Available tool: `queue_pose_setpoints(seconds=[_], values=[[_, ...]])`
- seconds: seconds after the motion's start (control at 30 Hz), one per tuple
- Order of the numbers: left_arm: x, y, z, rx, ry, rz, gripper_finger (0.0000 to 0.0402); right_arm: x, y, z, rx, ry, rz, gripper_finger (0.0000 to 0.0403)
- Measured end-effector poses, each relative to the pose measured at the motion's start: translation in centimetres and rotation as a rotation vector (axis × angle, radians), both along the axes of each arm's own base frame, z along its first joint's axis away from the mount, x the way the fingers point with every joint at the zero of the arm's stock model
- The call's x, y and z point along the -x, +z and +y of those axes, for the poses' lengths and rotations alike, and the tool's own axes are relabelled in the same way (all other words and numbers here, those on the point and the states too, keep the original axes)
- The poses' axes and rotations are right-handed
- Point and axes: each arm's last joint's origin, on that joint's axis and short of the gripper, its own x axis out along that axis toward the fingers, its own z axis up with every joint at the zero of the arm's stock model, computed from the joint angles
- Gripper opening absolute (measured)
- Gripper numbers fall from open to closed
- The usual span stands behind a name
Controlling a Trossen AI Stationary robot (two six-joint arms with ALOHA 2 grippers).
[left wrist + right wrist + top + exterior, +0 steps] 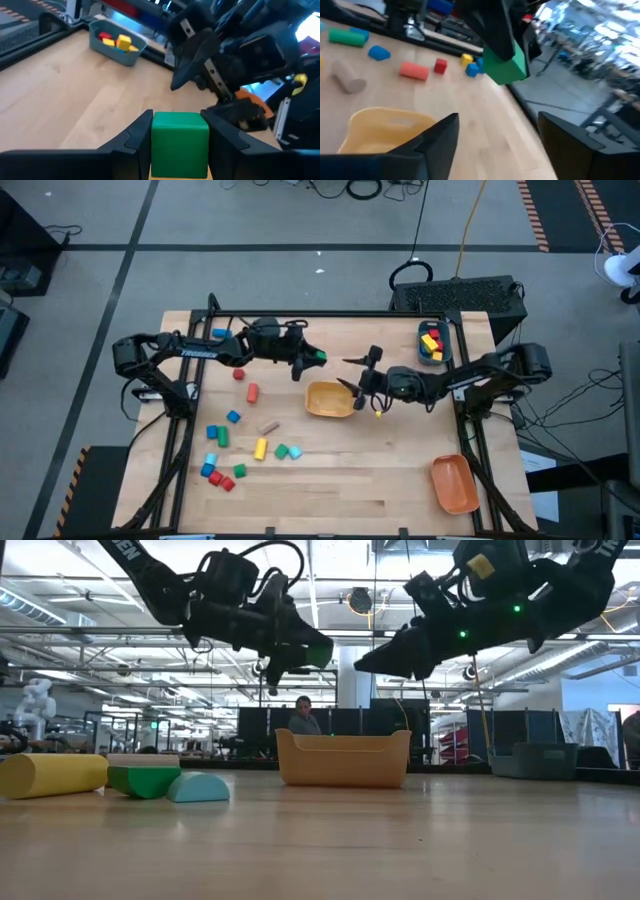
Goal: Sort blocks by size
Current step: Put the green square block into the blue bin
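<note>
My left gripper (308, 361) is shut on a green cube (318, 357), which hangs in the air just beyond the far rim of the yellow bin (330, 398). My right gripper (358, 375) stands open close to the cube's right side, facing it, with nothing between its fingers (440, 140). In the right wrist view the green cube (507, 65) shows ahead of those fingers. Several loose blocks (232, 442) in red, blue, yellow, green, cyan and tan lie on the table's left half. My left gripper pinches the green cube by two opposite side faces (156, 145) between its two fingers. The fingers come nearly level from the table's left. The cube is lifted clear of the table and sits upright, its front face (180, 147) showing past the fingertips.
A teal bin (445, 330) at the far right holds yellow and red blocks. An orange bin (455, 483) stands at the near right. In the low view a yellow cylinder (50, 775), a green block (140, 781) and a cyan half-round (197, 787) lie left.
</note>
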Motion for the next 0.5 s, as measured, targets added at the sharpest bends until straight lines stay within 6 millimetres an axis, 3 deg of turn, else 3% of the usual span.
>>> queue_pose_setpoints(seconds=[0.2,0.5], values=[[-0.2,0.3,-0.4,0.028,-0.011,-0.029,0.0137,-1.6,1.7,0.4,0.106,-0.053,-0.01,0.0314],[-0.6,1.5,-1.2,0.051,-0.036,-0.136,0.0137,-4.3,3.5,0.8,0.099,-0.053,-0.024,0.0302]])
